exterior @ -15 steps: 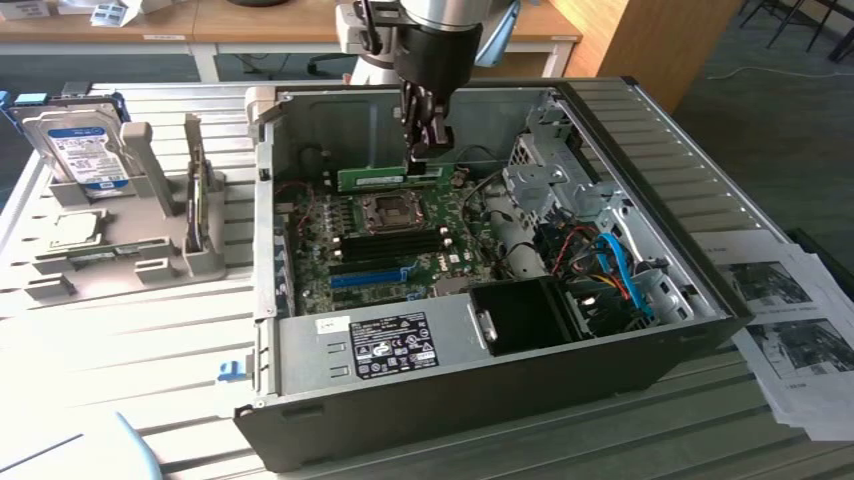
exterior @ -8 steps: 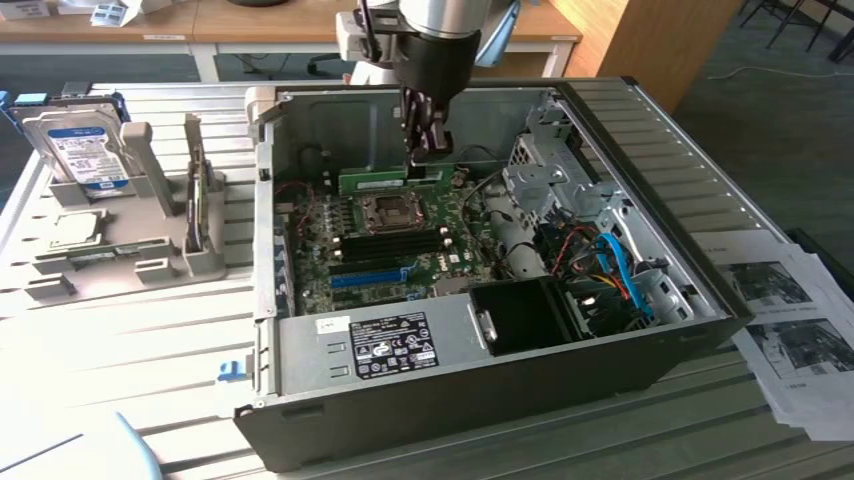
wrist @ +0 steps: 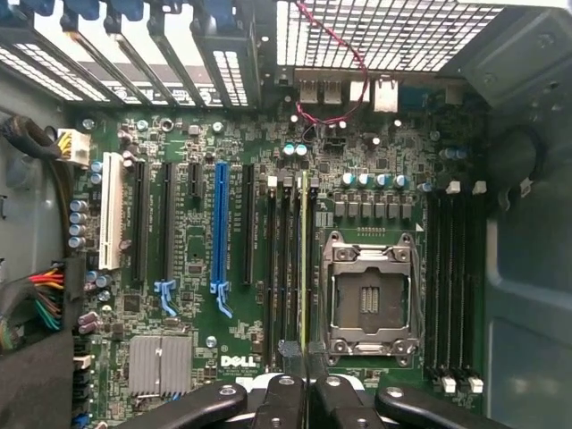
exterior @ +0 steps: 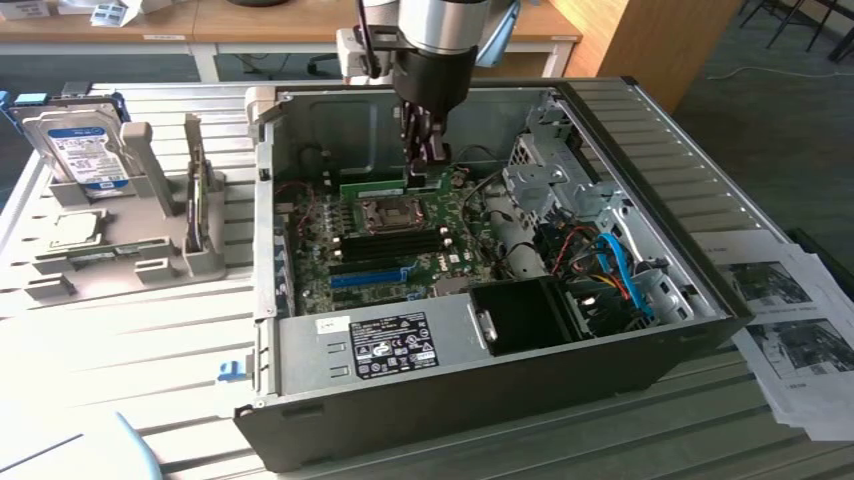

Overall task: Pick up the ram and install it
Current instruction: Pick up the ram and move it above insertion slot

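Looking down into an open computer case [exterior: 467, 410] laid on a pale slatted table [exterior: 120, 340]. Printed in white on the green motherboard [wrist: 192, 241]: a DELL logo [wrist: 239, 362]. Pinched narrowly between the fingers of the gripper [wrist: 304, 350]: the ram [wrist: 305, 250], on edge along the black memory slots [wrist: 273, 259], just beside the empty processor socket [wrist: 371, 299]. Unclear whether seated. On the near power supply [exterior: 380, 345], a black sticker, print too small to read. At the exterior view's left, a hard drive [exterior: 78, 145] with a blue-and-white label, upright in a grey rack [exterior: 127, 250]. At the exterior view's right, printed sheets [exterior: 787, 320]. Far behind, wooden desks [exterior: 267, 25] and grey carpet [exterior: 787, 120].
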Motion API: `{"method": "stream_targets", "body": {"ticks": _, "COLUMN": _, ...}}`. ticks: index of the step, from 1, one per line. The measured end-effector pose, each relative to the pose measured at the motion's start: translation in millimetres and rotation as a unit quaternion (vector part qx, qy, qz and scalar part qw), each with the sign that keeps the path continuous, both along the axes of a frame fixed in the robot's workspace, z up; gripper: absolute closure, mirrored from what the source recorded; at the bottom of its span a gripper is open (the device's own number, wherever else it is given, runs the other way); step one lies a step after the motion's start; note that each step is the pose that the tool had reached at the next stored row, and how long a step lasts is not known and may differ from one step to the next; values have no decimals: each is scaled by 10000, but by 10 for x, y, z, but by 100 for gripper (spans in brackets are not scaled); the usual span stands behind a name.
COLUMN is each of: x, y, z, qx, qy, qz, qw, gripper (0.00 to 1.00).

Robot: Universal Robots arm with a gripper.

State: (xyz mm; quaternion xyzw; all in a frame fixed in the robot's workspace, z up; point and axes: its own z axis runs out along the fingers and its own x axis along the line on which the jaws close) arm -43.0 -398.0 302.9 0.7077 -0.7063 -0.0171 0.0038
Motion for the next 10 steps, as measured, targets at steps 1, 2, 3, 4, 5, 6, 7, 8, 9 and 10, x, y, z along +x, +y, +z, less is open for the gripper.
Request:
{"method": "stream_targets", "body": {"ticks": 1, "x": 0, "y": 0, "z": -6, "qx": 0, "qy": 0, "qz": 0, "qw": 10000, "gripper": 89}}
{"method": "stream_targets", "body": {"ticks": 2, "x": 0, "y": 0, "z": -6, "qx": -1, "qy": 0, "qz": 0, "qw": 10000, "gripper": 89}}
{"method": "stream_targets", "body": {"ticks": 3, "x": 0, "y": 0, "z": -5, "qx": -1, "qy": 0, "qz": 0, "qw": 10000, "gripper": 89}}
{"method": "stream_targets", "body": {"ticks": 4, "x": 0, "y": 0, "z": -5, "qx": -1, "qy": 0, "qz": 0, "qw": 10000, "gripper": 89}}
{"method": "stream_targets", "body": {"ticks": 5, "x": 0, "y": 0, "z": -6, "qx": -1, "qy": 0, "qz": 0, "qw": 10000, "gripper": 89}}
{"method": "stream_targets", "body": {"ticks": 6, "x": 0, "y": 0, "z": -6, "qx": -1, "qy": 0, "qz": 0, "qw": 10000, "gripper": 89}}
{"method": "stream_targets", "body": {"ticks": 7, "x": 0, "y": 0, "z": -6, "qx": -1, "qy": 0, "qz": 0, "qw": 10000, "gripper": 89}}
{"method": "stream_targets", "body": {"ticks": 8, "x": 0, "y": 0, "z": -5, "qx": 0, "qy": -1, "qz": 0, "qw": 10000, "gripper": 89}}
{"method": "stream_targets", "body": {"ticks": 9, "x": 0, "y": 0, "z": 2, "qx": 1, "qy": -1, "qz": 0, "qw": 10000, "gripper": 89}}
{"method": "stream_targets", "body": {"ticks": 10, "x": 0, "y": 0, "z": 16, "qx": 0, "qy": -1, "qz": 0, "qw": 10000, "gripper": 89}}
